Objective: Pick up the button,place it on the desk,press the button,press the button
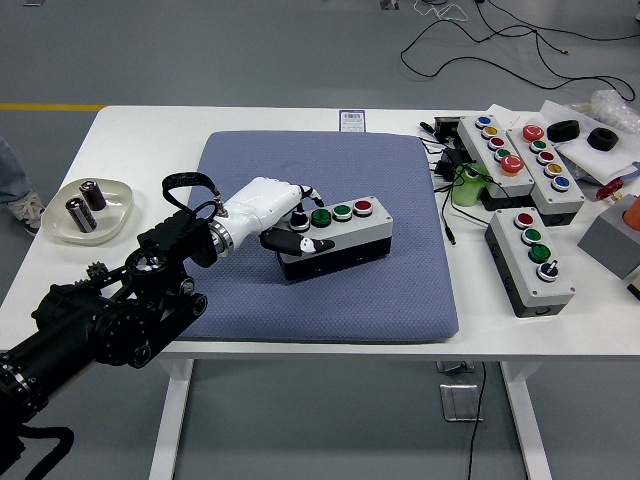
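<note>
The left hand [283, 212] grips the left end of the button box [337, 236], fingers curled over its top and a dark thumb against its front face. The box sits on the blue pad [330, 235], apparently just clear of it, though the view is too flat to be sure. Held by one end only, the box could twist or slip, its free end sagging onto the pad. Beyond the box, the blue pad stays bare.

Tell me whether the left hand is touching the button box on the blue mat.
Touching. The head view shows the left hand wrapped around the left end of the button box, its thumb lying against the box's front side.
</note>
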Controlling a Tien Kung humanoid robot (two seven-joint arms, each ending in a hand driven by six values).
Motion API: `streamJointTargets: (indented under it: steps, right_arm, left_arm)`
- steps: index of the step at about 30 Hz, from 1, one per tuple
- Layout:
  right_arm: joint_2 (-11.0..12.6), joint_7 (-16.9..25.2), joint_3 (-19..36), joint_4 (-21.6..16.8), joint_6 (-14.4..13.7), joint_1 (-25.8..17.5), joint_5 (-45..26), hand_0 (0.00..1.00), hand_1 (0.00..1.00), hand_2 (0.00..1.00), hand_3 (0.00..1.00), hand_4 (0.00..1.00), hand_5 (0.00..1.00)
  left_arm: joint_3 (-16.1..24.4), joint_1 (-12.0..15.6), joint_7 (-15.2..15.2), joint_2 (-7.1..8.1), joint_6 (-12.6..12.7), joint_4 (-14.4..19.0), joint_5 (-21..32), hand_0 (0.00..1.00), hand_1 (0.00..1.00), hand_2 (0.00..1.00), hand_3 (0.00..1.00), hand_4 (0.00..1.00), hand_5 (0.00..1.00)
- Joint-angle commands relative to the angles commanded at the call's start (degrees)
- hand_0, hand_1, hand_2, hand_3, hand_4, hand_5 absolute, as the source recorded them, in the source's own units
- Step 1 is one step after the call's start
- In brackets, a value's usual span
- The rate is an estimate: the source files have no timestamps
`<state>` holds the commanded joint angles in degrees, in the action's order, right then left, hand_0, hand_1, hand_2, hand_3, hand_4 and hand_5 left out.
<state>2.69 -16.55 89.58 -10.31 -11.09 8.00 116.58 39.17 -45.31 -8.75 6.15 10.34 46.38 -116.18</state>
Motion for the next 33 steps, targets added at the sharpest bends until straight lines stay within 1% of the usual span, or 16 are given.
streamJointTargets:
  steps: [6, 7, 13, 16, 18, 19, 24, 25, 27, 30, 31, 33]
  right_arm:
    - [-0.04, -0.06, 0.2, 0.0, 0.06, 0.02, 0.27, 0.672, 0.646, 0.684, 0.628, 0.309, 0.171]
    - [-0.04, -0.07, 0.21, 0.0, 0.06, 0.01, 0.28, 0.672, 0.646, 0.684, 0.628, 0.309, 0.171]
    - [-0.05, -0.1, 0.16, 0.0, 0.07, -0.07, 0.24, 0.672, 0.646, 0.684, 0.628, 0.309, 0.171]
    - [-0.05, -0.12, 0.24, 0.0, 0.09, -0.1, 0.4, 0.672, 0.646, 0.684, 0.628, 0.309, 0.171]
    - [-0.05, -0.13, 0.27, 0.0, 0.08, -0.13, 0.41, 0.672, 0.646, 0.684, 0.628, 0.309, 0.171]
    - [-0.06, -0.14, 0.28, 0.0, 0.07, -0.14, 0.4, 0.672, 0.646, 0.684, 0.628, 0.309, 0.171]
    - [-0.06, -0.14, 0.24, 0.0, 0.08, -0.22, 0.37, 0.672, 0.646, 0.684, 0.628, 0.309, 0.171]
    - [-0.08, -0.15, 0.26, 0.0, 0.07, -0.22, 0.37, 0.672, 0.646, 0.684, 0.628, 0.309, 0.171]
    - [-0.1, -0.15, 0.22, 0.0, 0.08, -0.24, 0.33, 0.672, 0.646, 0.684, 0.628, 0.309, 0.171]
    - [-0.13, -0.14, 0.1, 0.0, 0.07, -0.24, 0.17, 0.672, 0.646, 0.684, 0.628, 0.309, 0.171]
    - [-0.13, -0.14, 0.09, 0.0, 0.07, -0.22, 0.16, 0.672, 0.646, 0.684, 0.63, 0.309, 0.172]
    - [-0.14, -0.13, 0.12, 0.0, 0.07, -0.19, 0.17, 0.672, 0.646, 0.684, 0.63, 0.309, 0.172]
  left_arm:
    - [-1.75, -0.12, -2.35, 0.57, 2.26, 0.08, 0.46, 0.184, 0.217, 0.265, 0.307, 0.424, 0.002]
    - [-1.9, -0.08, -2.47, 0.62, 2.47, 0.06, 0.49, 0.19, 0.226, 0.272, 0.316, 0.456, 0.002]
    - [-3.49, 0.42, -2.91, 0.86, 3.11, -0.26, 0.38, 0.192, 0.226, 0.273, 0.318, 0.448, 0.002]
    - [-4.12, 0.49, -3.23, 0.99, 3.91, -0.28, -0.21, 0.192, 0.226, 0.273, 0.318, 0.448, 0.002]
    - [-4.3, 0.49, -3.64, 1.1, 5.01, -0.29, -0.88, 0.192, 0.226, 0.273, 0.318, 0.448, 0.002]
    - [-4.35, 0.47, -3.89, 1.16, 5.66, -0.26, -1.2, 0.2, 0.232, 0.285, 0.336, 0.478, 0.002]
    - [-4.26, 0.57, -5.26, 1.53, 8.85, 0.46, -2.34, 0.2, 0.232, 0.285, 0.336, 0.478, 0.002]
    - [-4.12, 0.62, -5.5, 1.57, 9.3, 0.7, -2.57, 0.221, 0.26, 0.333, 0.391, 0.529, 0.002]
    - [-3.74, 0.8, -5.84, 1.66, 10.12, 1.31, -3.32, 0.221, 0.26, 0.333, 0.391, 0.529, 0.002]
    - [-3.44, 0.94, -6.23, 1.82, 10.63, 1.94, -4.68, 0.221, 0.26, 0.333, 0.391, 0.529, 0.002]
    - [-3.42, 0.91, -6.22, 1.85, 10.46, 2.01, -5.31, 0.273, 0.418, 0.474, 0.53, 0.672, 0.119]
    - [-3.47, 0.82, -6.05, 1.86, 9.83, 1.81, -6.46, 0.273, 0.418, 0.474, 0.53, 0.672, 0.119]
